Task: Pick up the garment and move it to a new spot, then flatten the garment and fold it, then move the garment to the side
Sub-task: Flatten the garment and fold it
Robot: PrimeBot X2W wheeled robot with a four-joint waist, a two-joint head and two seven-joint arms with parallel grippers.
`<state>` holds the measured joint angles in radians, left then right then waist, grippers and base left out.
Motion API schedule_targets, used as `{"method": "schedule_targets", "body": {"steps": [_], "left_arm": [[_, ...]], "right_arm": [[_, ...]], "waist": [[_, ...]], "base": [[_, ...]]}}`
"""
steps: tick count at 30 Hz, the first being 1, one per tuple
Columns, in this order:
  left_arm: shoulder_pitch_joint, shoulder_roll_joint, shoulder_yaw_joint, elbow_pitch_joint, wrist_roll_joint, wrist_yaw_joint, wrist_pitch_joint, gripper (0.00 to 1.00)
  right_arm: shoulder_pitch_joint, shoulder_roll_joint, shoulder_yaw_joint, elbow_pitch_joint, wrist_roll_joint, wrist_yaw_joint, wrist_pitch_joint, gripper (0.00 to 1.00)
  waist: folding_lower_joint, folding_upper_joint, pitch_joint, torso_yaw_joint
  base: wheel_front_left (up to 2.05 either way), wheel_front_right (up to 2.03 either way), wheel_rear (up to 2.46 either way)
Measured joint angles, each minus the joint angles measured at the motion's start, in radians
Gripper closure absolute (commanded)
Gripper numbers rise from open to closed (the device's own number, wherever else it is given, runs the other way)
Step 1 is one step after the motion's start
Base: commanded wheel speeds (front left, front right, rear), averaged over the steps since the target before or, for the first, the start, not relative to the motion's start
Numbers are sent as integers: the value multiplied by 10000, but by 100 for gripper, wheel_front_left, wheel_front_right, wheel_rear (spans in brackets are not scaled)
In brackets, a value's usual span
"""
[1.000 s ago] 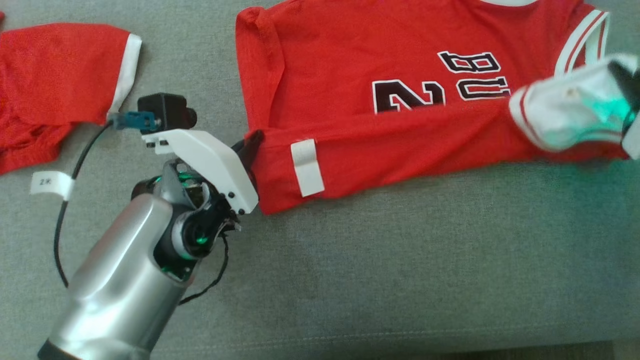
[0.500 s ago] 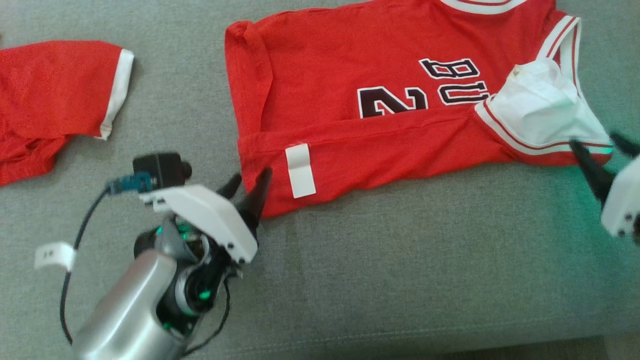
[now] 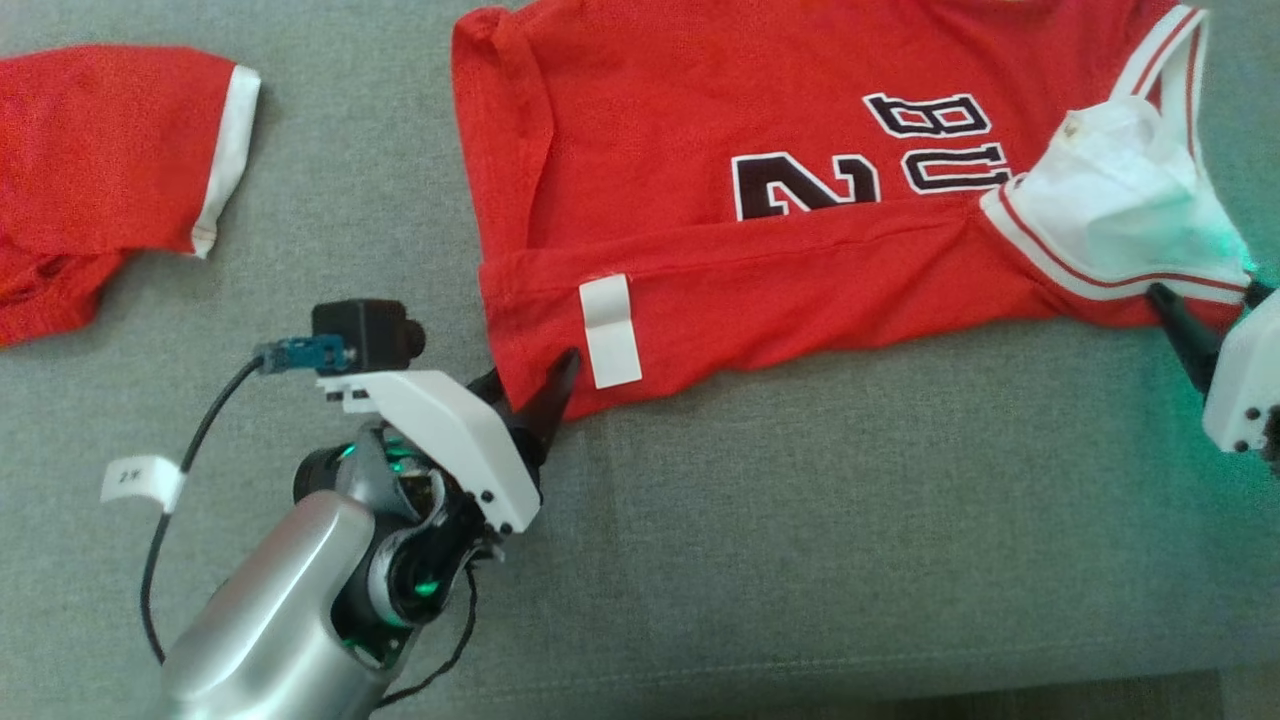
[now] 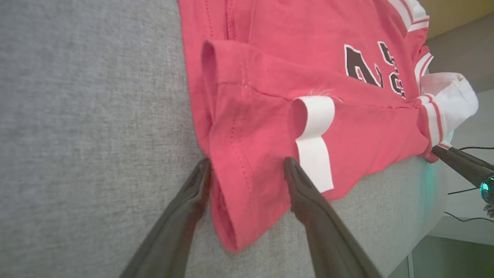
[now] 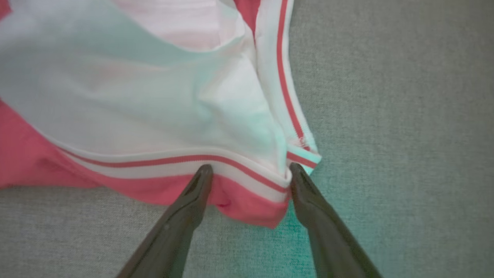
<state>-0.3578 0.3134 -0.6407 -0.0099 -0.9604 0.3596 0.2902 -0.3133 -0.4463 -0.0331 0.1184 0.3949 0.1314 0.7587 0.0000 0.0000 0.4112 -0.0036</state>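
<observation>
I read a grey woven upholstered cushion surface point(image 3: 800, 520) across the head view, evenly lit. A stitched seam point(image 3: 700, 675) runs along it at 6 o'clock, with a brown floor strip point(image 3: 1050, 708) beyond at 5 o'clock. In the left wrist view, an ochre wall point(image 4: 455, 11) sits at 1 o'clock.

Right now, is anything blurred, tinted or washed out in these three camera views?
Head view: sharp, evenly lit, but a green glow tints the grey cushion and the white lining of the jersey at the right edge. Left wrist view: the jersey looks washed-out pink. Right wrist view: soft focus, teal cast over white fabric and cushion near the jaws.
</observation>
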Motion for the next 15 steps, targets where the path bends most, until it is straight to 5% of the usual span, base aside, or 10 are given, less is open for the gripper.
{"method": "schedule_targets", "body": {"steps": [6, 7, 8, 9, 15], "left_arm": [[-269, -59, -280, 163, 0, -201, 236, 0], [-311, -58, -297, 209, 0, -272, 286, 11], [-370, -63, -311, 274, -2, -332, 355, 62], [-407, -79, -311, 349, -29, -376, 372, 100], [-451, 12, -339, 851, -293, -890, 704, 100]], "right_arm": [[-106, -23, 259, 249, 293, 0, 29, 0], [-145, -29, 299, 265, 416, 0, 107, 15], [-196, -40, 357, 282, 583, 0, 198, 54], [-245, -79, 395, 316, 759, 0, 261, 95], [-255, -514, 711, 644, 1697, 0, 366, 100]], "waist": [[0, 0, 131, 24], [0, 0, 140, 17], [0, 0, 149, 9], [0, 0, 155, 3], [1, 0, -100, -25]], "base": [[0, 0, 0], [0, 0, 0], [0, 0, 0], [0, 0, 0], [0, 0, 0]]}}
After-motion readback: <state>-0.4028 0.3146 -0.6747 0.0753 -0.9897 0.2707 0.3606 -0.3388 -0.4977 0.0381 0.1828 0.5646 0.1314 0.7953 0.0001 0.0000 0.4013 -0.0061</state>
